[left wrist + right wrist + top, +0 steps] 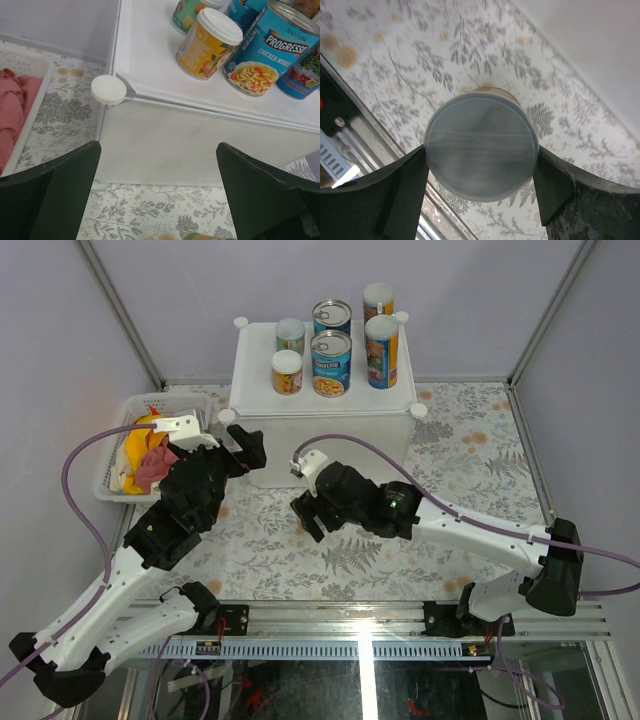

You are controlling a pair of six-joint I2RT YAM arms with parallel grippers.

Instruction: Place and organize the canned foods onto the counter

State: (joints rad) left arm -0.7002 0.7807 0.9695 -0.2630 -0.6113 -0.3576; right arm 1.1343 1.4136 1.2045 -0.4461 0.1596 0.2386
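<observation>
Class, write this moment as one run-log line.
left hand: open, empty, facing counter | right hand: shut on pale-lidded can | six cans: upright on counter | task: unfinished

Canister seen end-on, label hidden; Progresso soup can and pink cloth cropped at frame edges.

White mesh basket, pink cloth, yellow cloth, fern-patterned tabletop
</observation>
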